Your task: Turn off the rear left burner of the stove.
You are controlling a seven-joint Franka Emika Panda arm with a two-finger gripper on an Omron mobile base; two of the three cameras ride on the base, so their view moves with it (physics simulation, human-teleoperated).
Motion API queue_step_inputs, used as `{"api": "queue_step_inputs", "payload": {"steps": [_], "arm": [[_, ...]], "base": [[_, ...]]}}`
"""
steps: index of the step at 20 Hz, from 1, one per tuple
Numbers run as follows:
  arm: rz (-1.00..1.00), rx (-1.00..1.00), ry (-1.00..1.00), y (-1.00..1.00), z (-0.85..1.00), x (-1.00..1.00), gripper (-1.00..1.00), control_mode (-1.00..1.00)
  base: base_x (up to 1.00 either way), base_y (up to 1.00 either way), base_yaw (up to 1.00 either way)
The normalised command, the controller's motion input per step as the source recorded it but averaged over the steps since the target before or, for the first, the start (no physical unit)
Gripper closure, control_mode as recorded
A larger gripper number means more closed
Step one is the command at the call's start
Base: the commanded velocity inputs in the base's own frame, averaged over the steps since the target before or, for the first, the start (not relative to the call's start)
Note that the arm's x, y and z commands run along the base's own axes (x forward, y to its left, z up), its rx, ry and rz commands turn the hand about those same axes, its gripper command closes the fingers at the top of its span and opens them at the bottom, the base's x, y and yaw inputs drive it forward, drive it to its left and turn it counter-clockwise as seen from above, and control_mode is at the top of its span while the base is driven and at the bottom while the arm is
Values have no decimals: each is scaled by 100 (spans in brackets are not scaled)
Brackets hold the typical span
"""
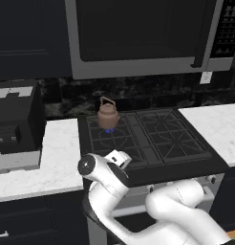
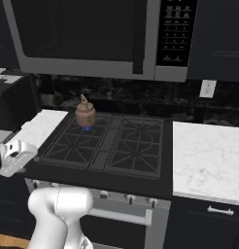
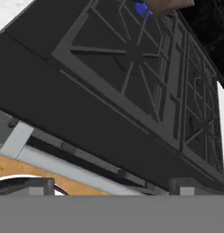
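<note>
The stove (image 1: 153, 143) (image 2: 116, 146) is a black cooktop with dark grates and a silver front panel carrying small knobs (image 2: 128, 198). On its rear left burner (image 1: 109, 129) (image 2: 86, 128) a small blue flame burns under a brown kettle (image 1: 108, 115) (image 2: 85, 113). My gripper (image 1: 118, 158) hovers at the cooktop's front left corner, its white hand (image 2: 15, 155) just off the stove's left edge. The hand view looks obliquely across the stove's (image 3: 86, 104) front edge, with the flame (image 3: 142, 8) at the top. The gripper (image 3: 111, 186) is open, fingertips (image 3: 38, 184) wide apart and holding nothing.
A big dark microwave (image 1: 138, 33) (image 2: 92, 34) hangs above the stove. White counters (image 1: 52, 158) (image 2: 204, 155) flank it, and a black appliance (image 1: 16, 122) stands on the left one. The oven's bar handle (image 2: 116, 215) runs below the knobs.
</note>
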Motion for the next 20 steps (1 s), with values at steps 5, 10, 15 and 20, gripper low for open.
{"api": "queue_step_inputs", "payload": {"steps": [5,10,15,20], "arm": [[9,-24,9,61,-92,0,-100,-100],[3,-19,0,18,-74,17,-100,-100],[0,-15,-3,2,-65,12,-100,-100],[0,-14,-11,0,-38,22,-100,-100]], "base": [[0,0,0],[0,0,0],[0,0,0],[0,0,0]]}}
